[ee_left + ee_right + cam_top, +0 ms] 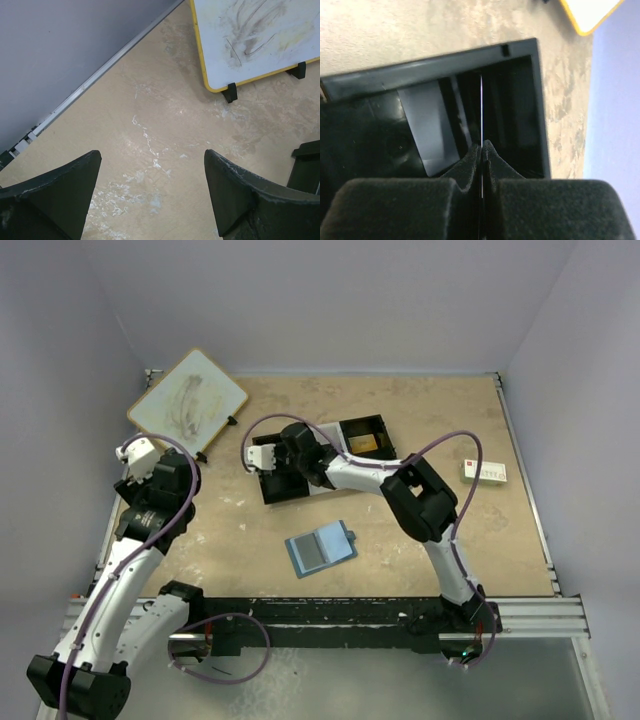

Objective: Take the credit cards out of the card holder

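Note:
The blue card holder (pixel 320 547) lies open and flat on the table, paler pockets up, in front of both arms. My right gripper (pixel 278 472) reaches over the left compartment of the black tray (pixel 300 486). In the right wrist view it (pixel 482 147) is shut on a thin card (pixel 481 107) seen edge-on, held upright over the tray's compartment (pixel 520 110). A grey flat card (pixel 427 125) lies in the compartment beside it. My left gripper (pixel 150 472) is open and empty above bare table at the far left (pixel 152 190).
A yellow-rimmed whiteboard (pixel 190 400) stands at the back left, also in the left wrist view (pixel 250 35). A white box with green and red print (pixel 484 472) lies at the right. The tray's right compartment holds a gold-brown item (pixel 363 443).

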Robot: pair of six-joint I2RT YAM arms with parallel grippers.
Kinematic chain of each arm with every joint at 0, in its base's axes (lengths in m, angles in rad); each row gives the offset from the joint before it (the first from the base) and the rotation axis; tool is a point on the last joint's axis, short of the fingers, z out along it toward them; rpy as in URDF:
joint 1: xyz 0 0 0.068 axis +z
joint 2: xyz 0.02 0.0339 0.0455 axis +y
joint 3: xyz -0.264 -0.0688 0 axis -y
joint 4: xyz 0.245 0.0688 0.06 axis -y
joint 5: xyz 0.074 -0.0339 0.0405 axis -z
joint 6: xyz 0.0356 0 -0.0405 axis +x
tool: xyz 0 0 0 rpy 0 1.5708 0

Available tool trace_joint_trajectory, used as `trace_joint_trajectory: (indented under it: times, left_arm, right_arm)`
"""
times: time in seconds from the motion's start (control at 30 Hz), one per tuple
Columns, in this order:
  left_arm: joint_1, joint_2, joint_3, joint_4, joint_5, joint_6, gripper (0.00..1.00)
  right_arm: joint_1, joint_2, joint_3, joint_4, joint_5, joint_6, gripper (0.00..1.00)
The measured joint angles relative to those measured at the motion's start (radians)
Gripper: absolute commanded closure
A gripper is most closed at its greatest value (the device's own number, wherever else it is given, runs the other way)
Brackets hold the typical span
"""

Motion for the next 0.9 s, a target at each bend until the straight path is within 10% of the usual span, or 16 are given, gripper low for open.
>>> trace_joint_trajectory:
  times: [0.9]
  left_arm:
    - [0.006, -0.012, 0.000, 0.002, 0.019, 0.002, 0.19]
  right_arm:
    - [0.036, 0.082, 0.058, -0.073, 0.063, 0.013, 0.58]
